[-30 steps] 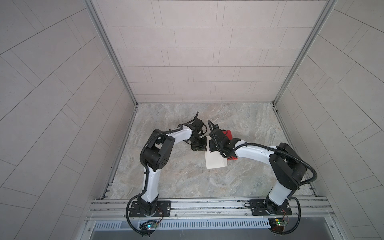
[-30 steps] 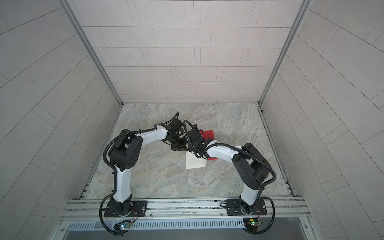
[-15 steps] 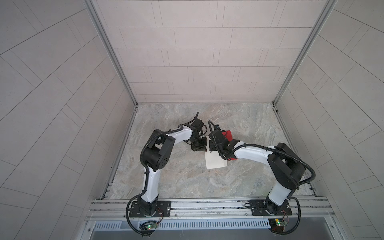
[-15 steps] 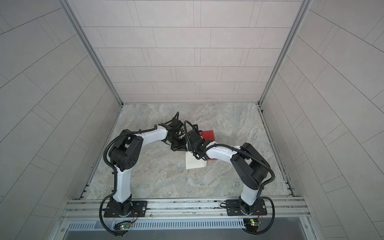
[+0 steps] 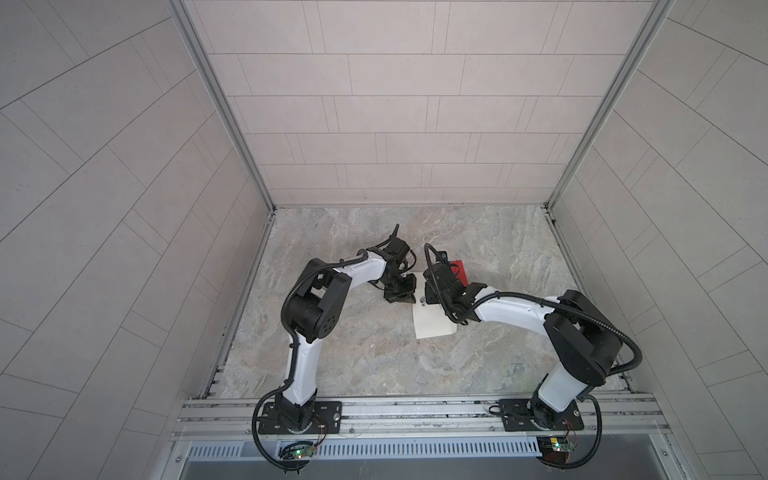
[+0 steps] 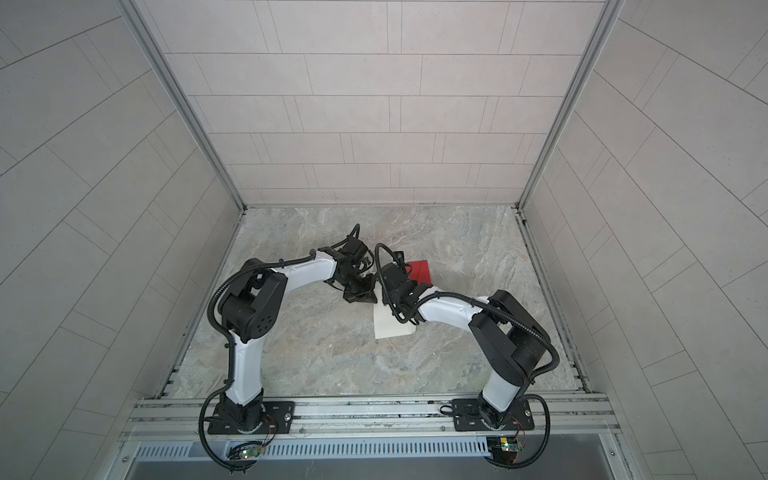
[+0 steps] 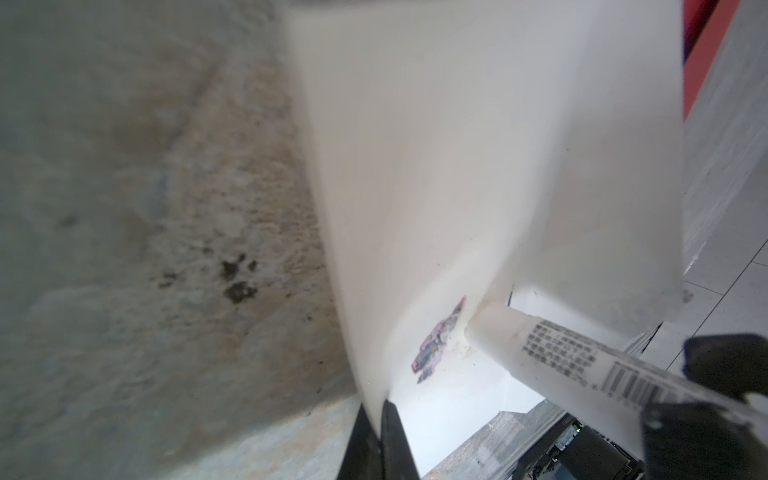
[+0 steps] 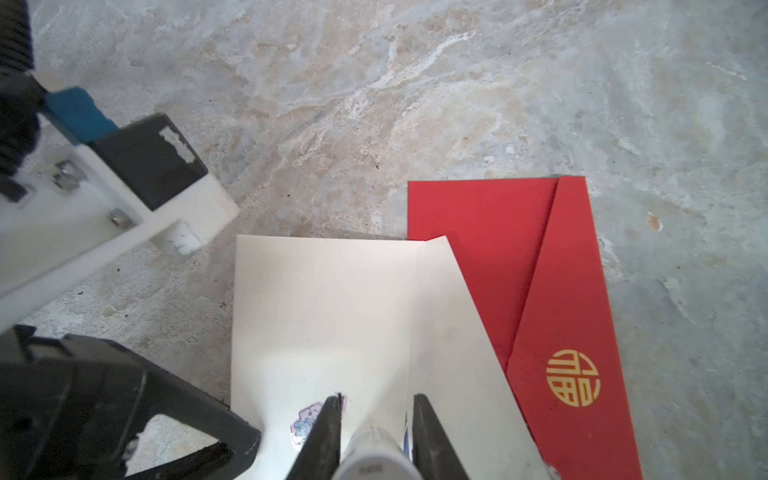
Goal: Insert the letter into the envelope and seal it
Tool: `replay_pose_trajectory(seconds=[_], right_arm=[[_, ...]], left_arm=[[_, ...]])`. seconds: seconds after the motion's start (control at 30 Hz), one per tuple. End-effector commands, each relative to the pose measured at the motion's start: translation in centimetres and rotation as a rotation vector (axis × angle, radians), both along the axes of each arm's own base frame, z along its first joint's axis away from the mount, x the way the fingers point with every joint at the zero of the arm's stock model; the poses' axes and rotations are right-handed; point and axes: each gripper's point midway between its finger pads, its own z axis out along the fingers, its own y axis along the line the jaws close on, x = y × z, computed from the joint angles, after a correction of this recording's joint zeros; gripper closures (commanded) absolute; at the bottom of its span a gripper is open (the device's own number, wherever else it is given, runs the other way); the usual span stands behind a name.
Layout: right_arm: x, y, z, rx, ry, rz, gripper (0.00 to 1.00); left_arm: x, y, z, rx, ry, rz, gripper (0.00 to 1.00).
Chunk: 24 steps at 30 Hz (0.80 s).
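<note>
So the cream envelope lies on the marble counter, its flap side overlapping a red paper with a gold character. The left claw is clenched on the envelope's edge, near a little sticker. The right claw is clamped round a white glue tube, whose nozzle touches the paper right beside that sticker. In both top views the two claws sit close together, mid-counter.

Gold 福, seemingly, on red paper
</note>
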Motion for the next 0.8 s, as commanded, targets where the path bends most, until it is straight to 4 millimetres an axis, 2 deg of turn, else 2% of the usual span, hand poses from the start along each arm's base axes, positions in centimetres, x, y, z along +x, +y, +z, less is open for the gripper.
replay_pose_trajectory(seconds=[0.0,0.07,0.2,0.3,0.37,0.43,0.5,0.6,0.67,0.77], right_arm=[[-1.9,-2.9,-1.9,-0.111,0.097,-0.007,0.94],[-1.8,-1.6,-0.6,-0.054,0.084,0.036,0.94],[-1.0,0.2,4.5,0.106,0.021,0.095,0.94],[-0.3,-0.9,8.4,0.195,-0.024,0.068,0.93],[0.1,-2.7,9.6,0.226,-0.03,0.026,0.93],[0.4,-5.4,9.5,0.237,-0.001,-0.045,0.93],[0.1,-8.1,8.2,0.22,0.057,-0.111,0.93],[-0.9,-10.5,6.0,0.168,0.154,-0.133,0.92],[-1.8,-11.1,4.1,0.151,0.237,-0.123,0.91],[-3.1,-10.3,1.5,0.191,0.362,-0.072,0.91]], left_arm=[[-0.2,0.9,-0.8,0.052,0.03,0.007,1.0],[-0.3,0.9,-0.9,0.051,0.028,0.006,1.0],[-0.1,0.8,-0.7,0.046,0.022,0.005,1.0],[-0.1,0.7,-0.7,0.043,0.02,0.005,1.0],[-0.1,0.7,-0.7,0.039,0.019,0.005,1.0],[-0.1,0.7,-0.6,0.036,0.015,0.005,1.0],[-0.1,0.6,-0.6,0.034,0.011,0.004,1.0],[0.0,0.6,-0.3,0.028,0.003,0.0,1.0],[0.0,0.7,-0.3,0.033,-0.004,-0.002,1.0],[0.0,0.8,-0.5,0.039,-0.004,-0.003,1.0]])
